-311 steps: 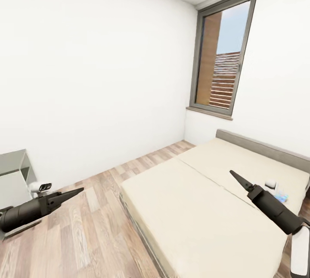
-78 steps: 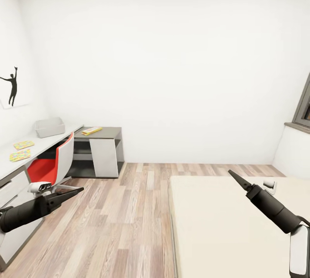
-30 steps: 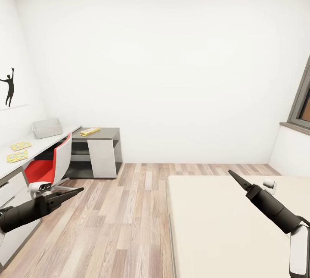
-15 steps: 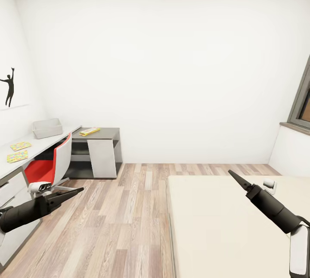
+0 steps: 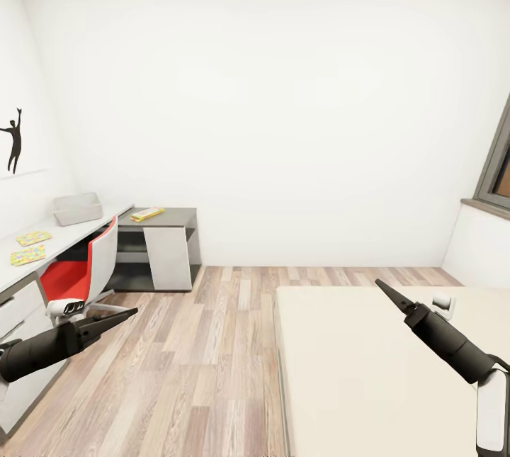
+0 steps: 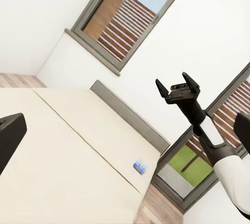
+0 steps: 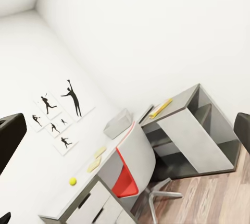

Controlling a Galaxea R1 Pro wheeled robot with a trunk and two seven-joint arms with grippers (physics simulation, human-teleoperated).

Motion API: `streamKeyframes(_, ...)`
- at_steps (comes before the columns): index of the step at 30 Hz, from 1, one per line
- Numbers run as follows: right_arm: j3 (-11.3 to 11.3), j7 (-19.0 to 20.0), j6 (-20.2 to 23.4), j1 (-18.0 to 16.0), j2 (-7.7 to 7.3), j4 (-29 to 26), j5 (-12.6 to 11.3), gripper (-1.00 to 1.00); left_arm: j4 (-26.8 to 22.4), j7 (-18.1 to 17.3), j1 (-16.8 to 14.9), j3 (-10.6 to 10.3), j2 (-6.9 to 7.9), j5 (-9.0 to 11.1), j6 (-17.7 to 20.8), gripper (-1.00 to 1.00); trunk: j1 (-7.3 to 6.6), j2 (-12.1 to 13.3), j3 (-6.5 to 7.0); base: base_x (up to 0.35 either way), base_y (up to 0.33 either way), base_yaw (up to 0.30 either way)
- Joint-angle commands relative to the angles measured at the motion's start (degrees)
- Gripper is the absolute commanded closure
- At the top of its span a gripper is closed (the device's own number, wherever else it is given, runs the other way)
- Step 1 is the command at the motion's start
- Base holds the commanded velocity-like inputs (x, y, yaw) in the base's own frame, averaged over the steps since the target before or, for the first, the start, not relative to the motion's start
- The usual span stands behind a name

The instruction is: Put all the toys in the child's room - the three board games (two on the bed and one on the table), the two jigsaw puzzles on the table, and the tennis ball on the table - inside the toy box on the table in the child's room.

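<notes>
Two jigsaw puzzles [image 5: 28, 247] lie flat on my worktop [image 5: 78, 234], toy box [image 5: 78, 208] beyond them, a board game [image 5: 147, 215] on the dark wing. Tennis ball [image 7: 72, 181] sits near the worktop's end. Both my jaws are apart, empty, right jaws [image 6: 177, 87] over the bed [image 5: 354, 365].

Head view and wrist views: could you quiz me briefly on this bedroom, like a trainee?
1. True or false: the small yellow-green tennis ball lies inside the light grey topless plastic toy box.
2. What lies on the lower dark grey wing of the long table? A) flat yellow printed board game box B) tennis ball C) toy box
3. How many bright multicoloured jigsaw puzzle sheets lie on the table's light grey top?
Key: 1 false; 2 A; 3 two.
</notes>
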Motion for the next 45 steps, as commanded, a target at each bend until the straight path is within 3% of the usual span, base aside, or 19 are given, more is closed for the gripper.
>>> streamKeyframes(1, -0.10, 0.10, 0.33, -0.07, 0.05, -0.02, -0.11, -1.00, 0.00, -0.21, -0.05, -0.02, 0.02, 0.00, 0.61, -1.00, 0.02, -0.09, -0.18, 0.000, 0.000, 0.000)
streamKeyframes(22, -0.10, 0.16, -0.15, -0.08, 0.06, -0.02, -0.03, -1.00, 0.00, -0.21, -0.05, -0.04, 0.02, 0.00, 0.59, -1.00, 0.02, -0.09, -1.16, 0.000, -0.019, 0.000)
streamKeyframes(45, -0.14, 0.16, -0.14, -0.10, 0.07, 0.02, -0.02, -1.00, 0.00, -0.21, -0.05, -0.06, 0.02, 0.00, 0.66, -1.00, 0.02, -0.09, -1.17, 0.000, -0.268, 0.000)
